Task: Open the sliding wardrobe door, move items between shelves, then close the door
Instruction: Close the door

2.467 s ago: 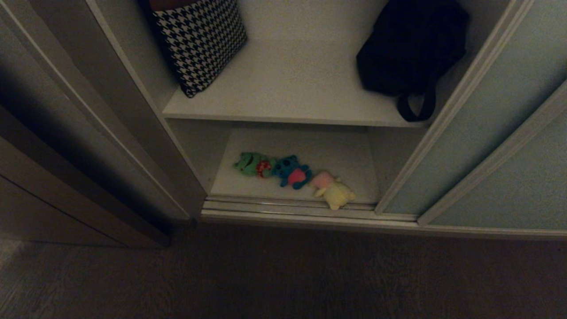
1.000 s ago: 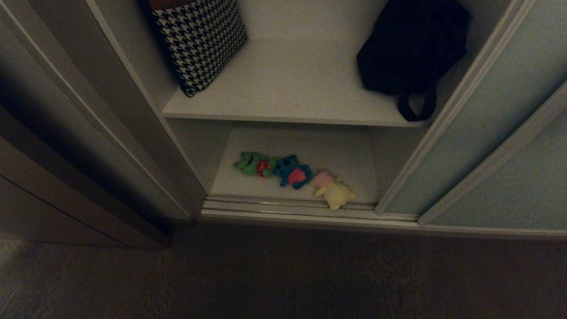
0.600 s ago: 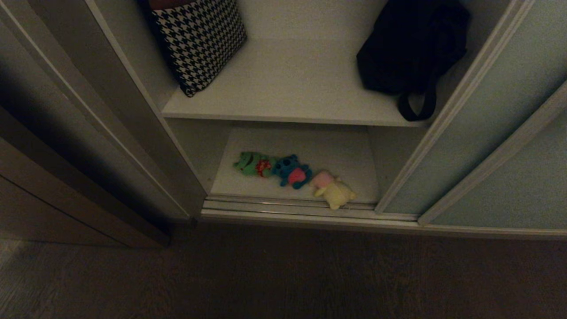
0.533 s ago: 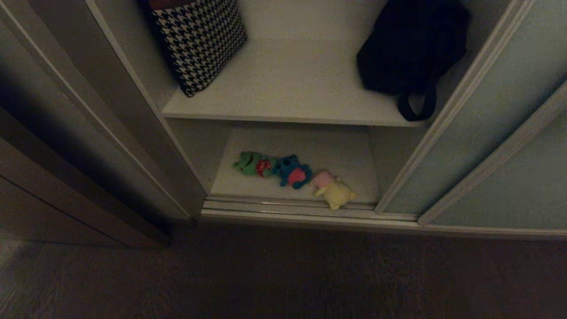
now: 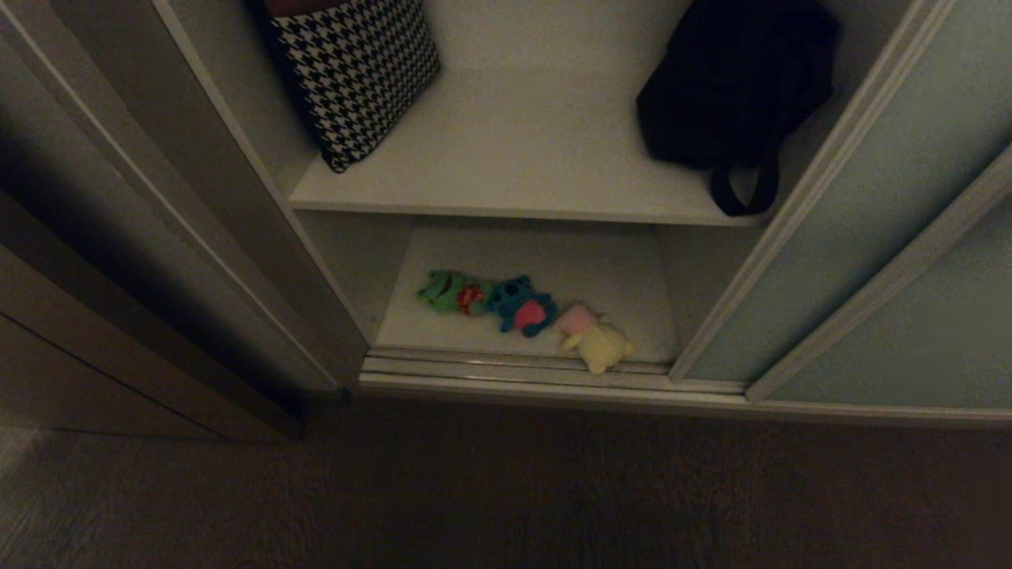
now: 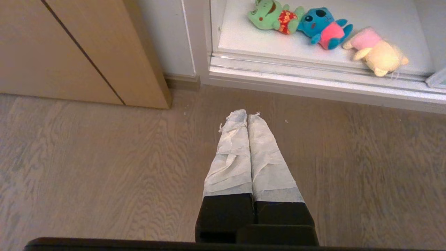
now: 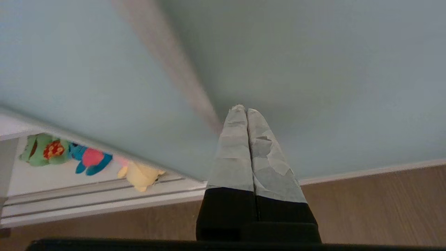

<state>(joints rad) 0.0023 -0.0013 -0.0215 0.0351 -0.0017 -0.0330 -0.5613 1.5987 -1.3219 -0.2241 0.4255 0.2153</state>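
The sliding wardrobe door (image 5: 854,205) stands slid aside to the right, its grey-green panel filling the right wrist view (image 7: 313,69). On the lower shelf (image 5: 553,261) lie three plush toys in a row: a green one (image 5: 447,291), a blue one with a pink belly (image 5: 520,304) and a cream-yellow one with pink (image 5: 594,340) near the front track. The upper shelf (image 5: 514,158) is bare in its middle. My left gripper (image 6: 247,115) hangs shut over the floor, short of the toys. My right gripper (image 7: 243,108) is shut and empty, pointing at the door panel. Neither gripper shows in the head view.
A houndstooth bag (image 5: 356,71) leans at the upper shelf's left, and a black strapped bag (image 5: 731,87) sits at its right. A ribbed metal floor track (image 5: 553,371) runs along the wardrobe front. Wooden side trim (image 6: 69,48) stands to the left, above the wood floor (image 5: 506,490).
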